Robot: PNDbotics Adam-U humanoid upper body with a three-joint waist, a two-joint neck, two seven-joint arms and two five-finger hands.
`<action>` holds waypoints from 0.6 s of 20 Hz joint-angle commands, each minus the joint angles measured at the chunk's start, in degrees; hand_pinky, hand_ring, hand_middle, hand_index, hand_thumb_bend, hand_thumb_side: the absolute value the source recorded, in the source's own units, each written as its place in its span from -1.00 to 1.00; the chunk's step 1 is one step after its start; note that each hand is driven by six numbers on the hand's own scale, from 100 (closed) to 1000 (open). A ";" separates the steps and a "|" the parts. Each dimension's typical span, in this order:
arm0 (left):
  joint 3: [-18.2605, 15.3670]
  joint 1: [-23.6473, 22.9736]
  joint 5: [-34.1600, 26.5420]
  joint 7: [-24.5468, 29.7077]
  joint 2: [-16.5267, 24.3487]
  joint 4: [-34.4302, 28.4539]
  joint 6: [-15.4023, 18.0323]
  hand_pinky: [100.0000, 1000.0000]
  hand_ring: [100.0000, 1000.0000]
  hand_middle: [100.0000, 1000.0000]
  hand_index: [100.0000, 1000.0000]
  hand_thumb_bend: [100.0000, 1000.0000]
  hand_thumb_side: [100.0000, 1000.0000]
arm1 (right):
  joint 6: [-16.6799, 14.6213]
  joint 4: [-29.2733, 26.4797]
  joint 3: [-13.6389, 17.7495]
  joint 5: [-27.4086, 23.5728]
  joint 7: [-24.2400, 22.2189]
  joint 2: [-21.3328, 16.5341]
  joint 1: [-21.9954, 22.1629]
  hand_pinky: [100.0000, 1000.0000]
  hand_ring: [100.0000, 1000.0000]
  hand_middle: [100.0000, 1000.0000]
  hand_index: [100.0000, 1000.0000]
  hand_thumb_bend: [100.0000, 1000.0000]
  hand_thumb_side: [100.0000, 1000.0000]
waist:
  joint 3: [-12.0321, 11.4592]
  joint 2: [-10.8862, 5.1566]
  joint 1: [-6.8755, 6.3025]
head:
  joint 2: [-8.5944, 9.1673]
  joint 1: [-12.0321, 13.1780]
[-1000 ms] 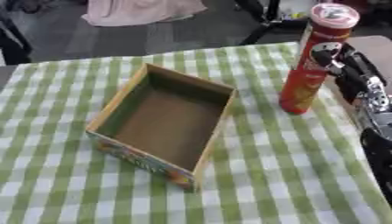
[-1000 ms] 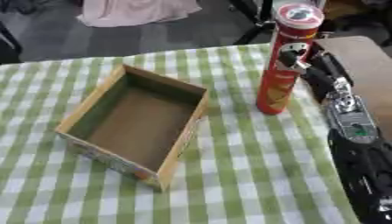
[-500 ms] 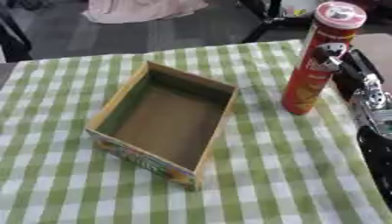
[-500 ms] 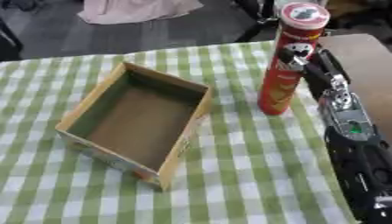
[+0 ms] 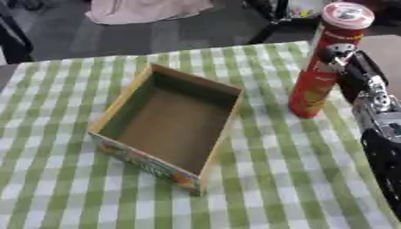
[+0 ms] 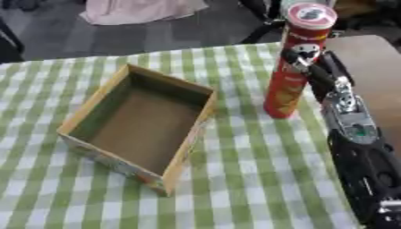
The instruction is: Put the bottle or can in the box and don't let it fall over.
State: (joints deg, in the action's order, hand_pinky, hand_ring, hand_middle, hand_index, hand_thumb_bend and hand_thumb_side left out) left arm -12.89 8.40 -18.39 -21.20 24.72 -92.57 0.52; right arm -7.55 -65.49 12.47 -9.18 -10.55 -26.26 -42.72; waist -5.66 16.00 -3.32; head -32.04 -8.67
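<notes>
Comparing with the earlier views, box (image 5: 168, 129) and can (image 6: 296, 62) have not moved on the checked cloth (image 5: 274, 188). Can stands upright right of the empty box, apart, not lifted. Right hand (image 6: 307, 62) touches its upper side; finger closure cannot be told. Label writing unreadable.

The robot's black and silver right arm (image 6: 356, 134) comes in along the table's right edge, reaching toward the far right corner. Its right hand (image 6: 307, 65) sits at the far end, dark fingers (image 5: 335, 56) curled round what it holds. The left hand shows nowhere
</notes>
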 commanded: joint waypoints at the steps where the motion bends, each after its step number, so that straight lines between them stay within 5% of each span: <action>1: -0.27 0.44 -0.06 0.19 0.89 -1.02 0.09 1.00 0.29 0.37 0.49 -0.61 0.25 | -0.05 -0.79 0.11 -0.42 0.32 -0.72 -1.22 0.18 0.88 1.00 0.73 1.00 -0.02 | -0.14 -0.75 0.11 | 0.74 0.09; 12: -0.40 0.34 -0.12 0.29 0.77 -1.00 0.14 1.00 0.29 0.36 0.49 -0.63 0.26 | 0.88 -0.74 0.10 -2.55 2.23 -0.06 -1.35 -0.01 0.59 0.92 0.54 1.00 -0.02 | -0.23 -0.68 -0.02 | 0.87 0.27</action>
State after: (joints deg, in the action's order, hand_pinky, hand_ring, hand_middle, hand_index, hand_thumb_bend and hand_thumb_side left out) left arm -12.89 8.40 -18.39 -21.13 24.25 -92.57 0.56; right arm -6.79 -65.49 12.47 -11.34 -8.57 -25.43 -43.01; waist -5.77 16.13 -3.36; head -32.00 -8.61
